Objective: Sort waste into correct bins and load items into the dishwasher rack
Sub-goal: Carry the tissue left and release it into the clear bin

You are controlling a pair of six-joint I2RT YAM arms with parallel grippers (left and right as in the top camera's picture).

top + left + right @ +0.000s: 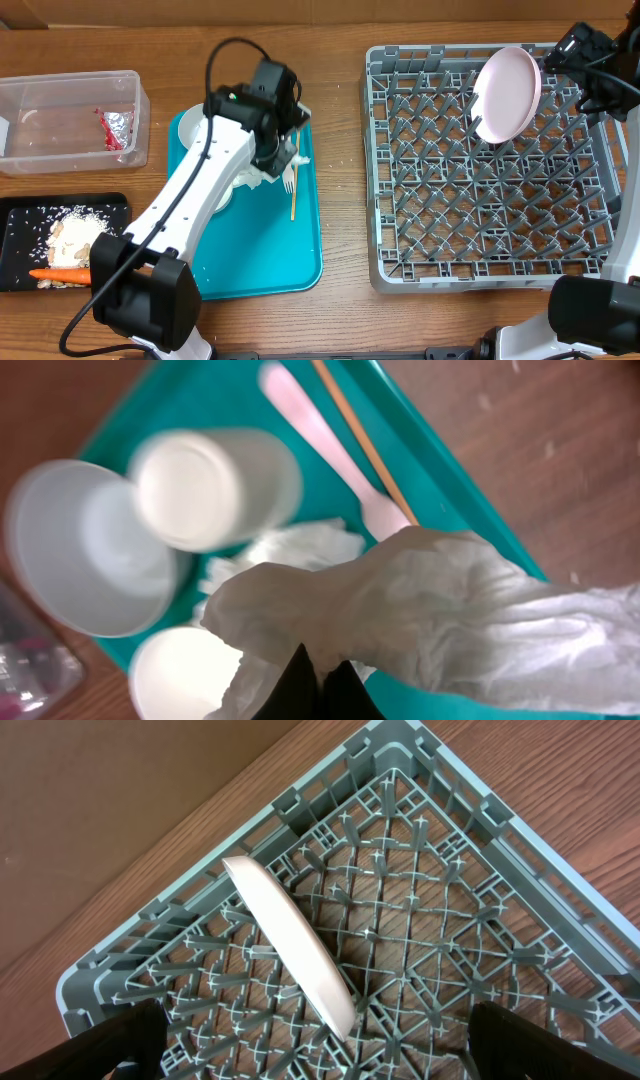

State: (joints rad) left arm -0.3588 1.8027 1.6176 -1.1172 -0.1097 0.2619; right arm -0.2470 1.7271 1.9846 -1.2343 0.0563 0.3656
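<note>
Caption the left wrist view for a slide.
Left fingers pinch a crumpled white napkin over the teal tray holding cup, bowls, fork and wooden stick.

the plate [507, 93] is pale pink, the lattice rack [480, 210] grey, the tray [290, 255] teal, the napkin [450, 610] white.

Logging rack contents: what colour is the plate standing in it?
The plate is pale pink, clearest in the overhead view.
</note>
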